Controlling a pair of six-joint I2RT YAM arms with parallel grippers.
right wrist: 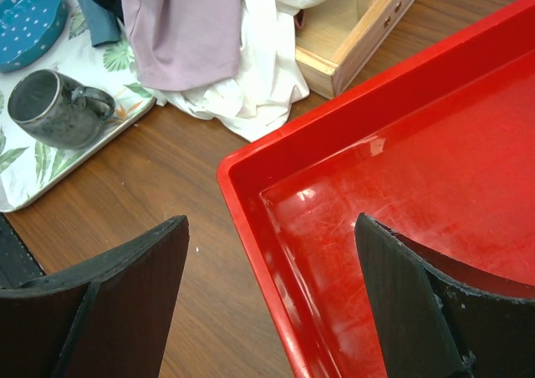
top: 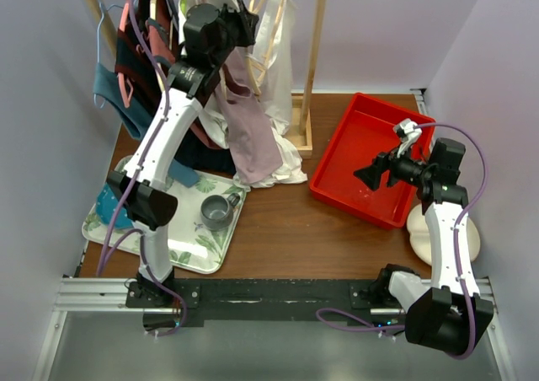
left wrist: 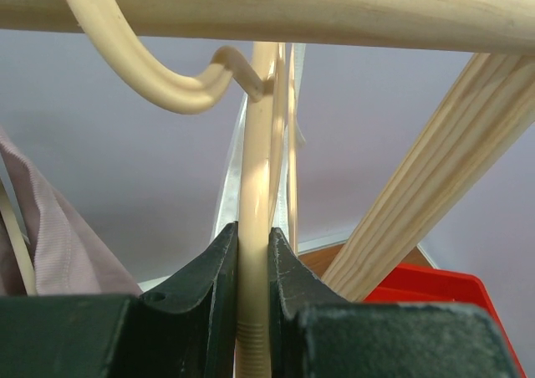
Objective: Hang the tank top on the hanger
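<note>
The cream hanger (left wrist: 255, 194) hangs by its hook (left wrist: 159, 81) over the wooden rail (left wrist: 334, 10). My left gripper (left wrist: 253, 232) is shut on the hanger's arm just below the hook; from above it shows high at the rack (top: 249, 23). A thin white strap of the tank top (left wrist: 227, 196) runs alongside the hanger's arm, and the white fabric (top: 282, 40) hangs down to the right of my left gripper, in plain view. My right gripper (right wrist: 272, 223) stands open and empty above the near left rim of the red tray (right wrist: 251, 219), to the right of the rack (top: 370, 177).
A mauve garment (top: 253, 136) and dark and blue clothes (top: 126, 69) hang on the rack. White cloth (right wrist: 259, 85) lies heaped at its base. A leaf-patterned tray (top: 189, 246) holds a grey mug (top: 217, 211) and a blue dish (right wrist: 29, 22). The rack's post (top: 316, 52) stands beside the red tray.
</note>
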